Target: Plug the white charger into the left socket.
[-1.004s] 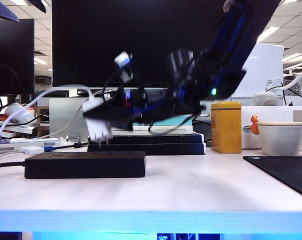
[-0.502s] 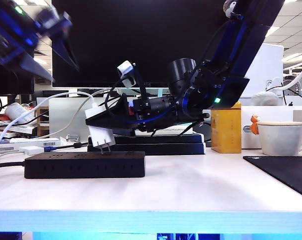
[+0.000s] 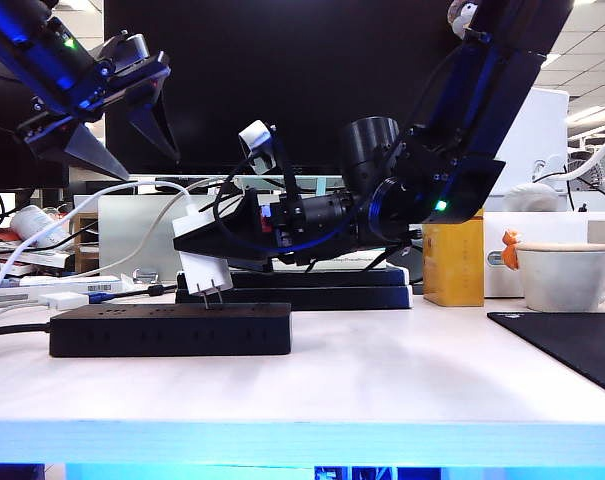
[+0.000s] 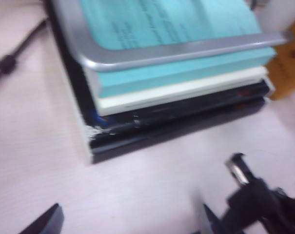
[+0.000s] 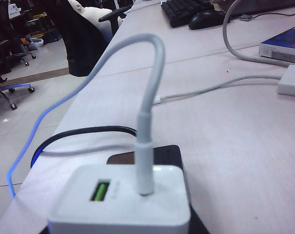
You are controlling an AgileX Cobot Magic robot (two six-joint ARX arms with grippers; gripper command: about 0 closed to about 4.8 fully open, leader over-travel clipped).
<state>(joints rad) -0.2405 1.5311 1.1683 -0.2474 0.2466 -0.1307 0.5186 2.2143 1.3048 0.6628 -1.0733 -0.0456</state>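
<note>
Right gripper [image 3: 214,243] is clamped on the white charger [image 3: 204,262], prongs just above the power strip [image 3: 170,329], towards its right end. Imo square prongs w/ slots, push straight down. Left gripper [image 3: 117,135] hangs wide, empty, up at far left.

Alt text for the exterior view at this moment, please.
The right gripper holds the white charger with its prongs just above a black power strip on the table. The left gripper hangs high at the left, jaws open and empty, in front of a dark monitor.
</note>
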